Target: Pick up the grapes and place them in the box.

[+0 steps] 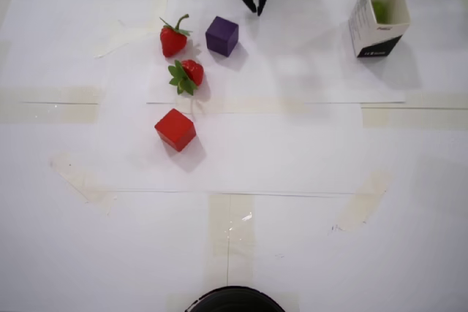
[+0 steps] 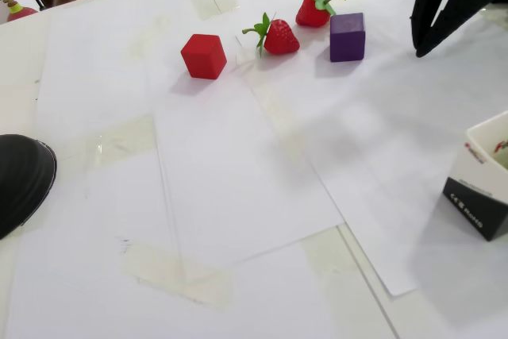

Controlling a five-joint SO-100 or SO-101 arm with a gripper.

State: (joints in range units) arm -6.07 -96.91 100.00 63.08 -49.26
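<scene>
The white box (image 1: 363, 25) with a black base stands at the right rear of the paper-covered table. Light-green grapes (image 1: 379, 10) lie inside it, seen through its mouth in the overhead view. In the fixed view the box (image 2: 479, 171) is cut off at the right edge and its contents are hard to make out. My black gripper (image 1: 256, 12) hangs at the top middle, right of the purple cube, with its fingertips together and nothing between them. The fixed view shows the same gripper (image 2: 417, 48) at the upper right, apart from the box.
A purple cube (image 1: 221, 35), two red strawberries (image 1: 173, 38) (image 1: 187, 74) and a red cube (image 1: 175, 129) sit left of the gripper. A black round object (image 1: 234, 300) lies at the near edge. Taped white paper sheets cover the table.
</scene>
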